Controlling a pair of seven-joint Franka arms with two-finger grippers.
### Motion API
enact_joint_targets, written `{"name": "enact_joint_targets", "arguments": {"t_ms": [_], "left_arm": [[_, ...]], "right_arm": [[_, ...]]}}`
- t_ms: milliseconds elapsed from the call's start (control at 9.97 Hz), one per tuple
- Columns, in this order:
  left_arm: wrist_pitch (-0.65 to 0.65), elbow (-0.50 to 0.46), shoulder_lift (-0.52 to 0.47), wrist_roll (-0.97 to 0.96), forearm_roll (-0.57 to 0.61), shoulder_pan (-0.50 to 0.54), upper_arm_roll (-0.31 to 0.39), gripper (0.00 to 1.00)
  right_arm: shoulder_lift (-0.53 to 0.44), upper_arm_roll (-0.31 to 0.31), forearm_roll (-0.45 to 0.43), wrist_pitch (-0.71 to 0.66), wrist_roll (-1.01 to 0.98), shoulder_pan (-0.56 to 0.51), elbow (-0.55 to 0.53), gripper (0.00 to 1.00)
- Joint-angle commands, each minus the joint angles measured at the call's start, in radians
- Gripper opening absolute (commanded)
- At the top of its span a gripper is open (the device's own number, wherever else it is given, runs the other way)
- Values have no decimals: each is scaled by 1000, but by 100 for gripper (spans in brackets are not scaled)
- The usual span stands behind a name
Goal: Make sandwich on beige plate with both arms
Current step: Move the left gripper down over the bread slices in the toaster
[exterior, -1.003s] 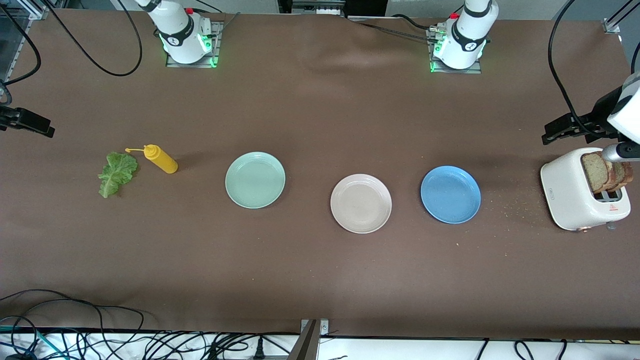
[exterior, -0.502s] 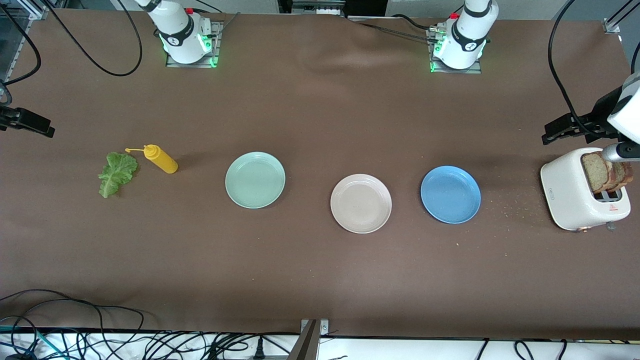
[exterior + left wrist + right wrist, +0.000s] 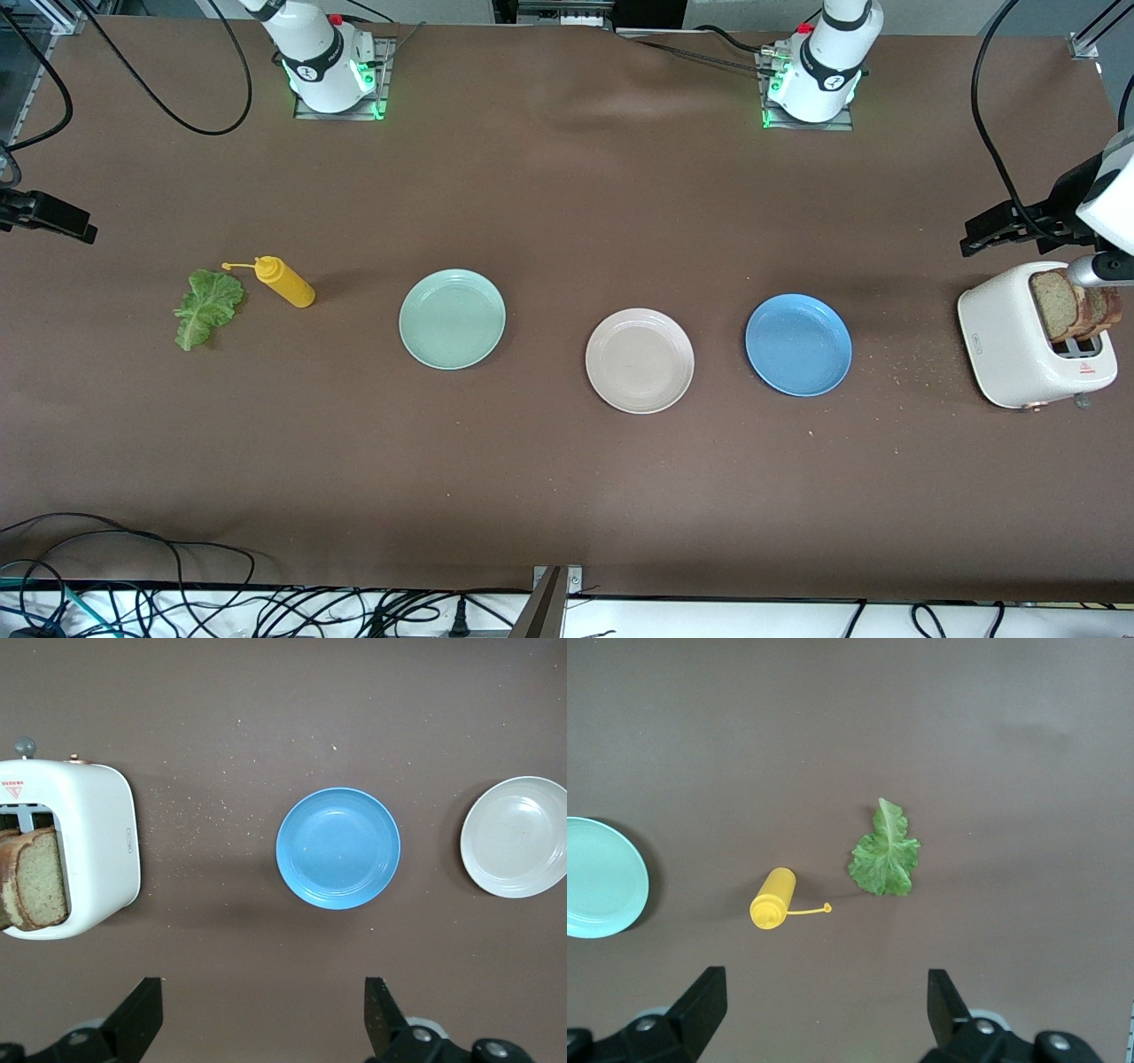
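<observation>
1. Black fingers (image 3: 142, 1014) of the left hand (image 3: 262, 1023) stand wide apart, holding nothing, up over the bare brown worktop (image 3: 567, 461) at the left arm's end.
2. Below it lie the white toaster (image 3: 1019, 341) with brown bread slices (image 3: 1067, 306) standing in its slots, crumbs beside it, then the blue plate (image 3: 798, 345).
3. Beige plate (image 3: 639, 360) sits bare mid-worktop, between the blue one and the mint plate (image 3: 452, 318).
4. Right hand (image 3: 827, 1019) is likewise spread wide and empty, up over the right arm's end.
5. Under it lie the lettuce (image 3: 207, 307) and, just beside, a yellow bottle (image 3: 283, 281) on its side.
</observation>
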Motion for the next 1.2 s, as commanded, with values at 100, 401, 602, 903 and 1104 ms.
{"name": "enact_joint_targets", "arguments": {"t_ms": [100, 401, 602, 903, 1104], "left_arm": [[-18, 39, 78, -1, 48, 44, 16, 100], [-15, 41, 189, -3, 75, 113, 30, 100], [-13, 41, 231, -3, 91, 147, 36, 100], [-18, 151, 298, 6, 94, 173, 60, 100], [-18, 154, 314, 11, 86, 182, 62, 100]], "right_arm": [[-7, 3, -2, -7, -1, 0, -5, 100], [-7, 3, -2, -7, 1, 0, -7, 100], [-9, 3, -2, -7, 1, 0, -7, 100], [-7, 3, -2, -7, 1, 0, -7, 100], [-7, 3, -2, -7, 1, 0, -7, 100]]}}
